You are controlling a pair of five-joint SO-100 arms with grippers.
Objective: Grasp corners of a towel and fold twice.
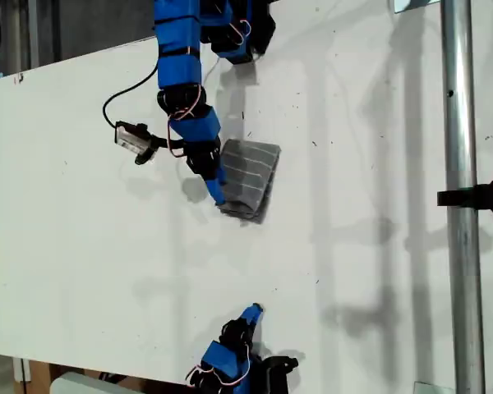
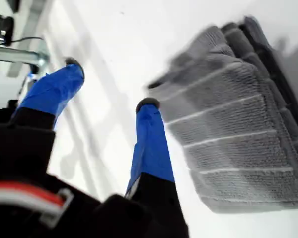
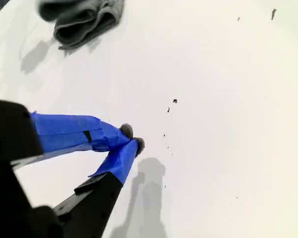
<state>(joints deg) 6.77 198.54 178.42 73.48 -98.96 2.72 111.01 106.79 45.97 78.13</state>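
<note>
Second end effector (image 1: 255, 310) closed empty, first end effector (image 1: 216, 194) open beside folded towel (image 1: 251, 178).

Your towel (image 1: 248, 179) lay folded into a small grey striped bundle near the middle of the white table (image 1: 82, 246). Your first gripper (image 1: 216, 194) sat at the bundle's edge on the exterior view's left, tip well above the table; jaw gap not readable here. Its arm reached in from the top of the exterior view. Your second gripper (image 1: 254, 311) was at the exterior view's bottom, well apart from the towel, tips together. A metal pole (image 1: 461, 197) ran down the exterior view's right.
</note>
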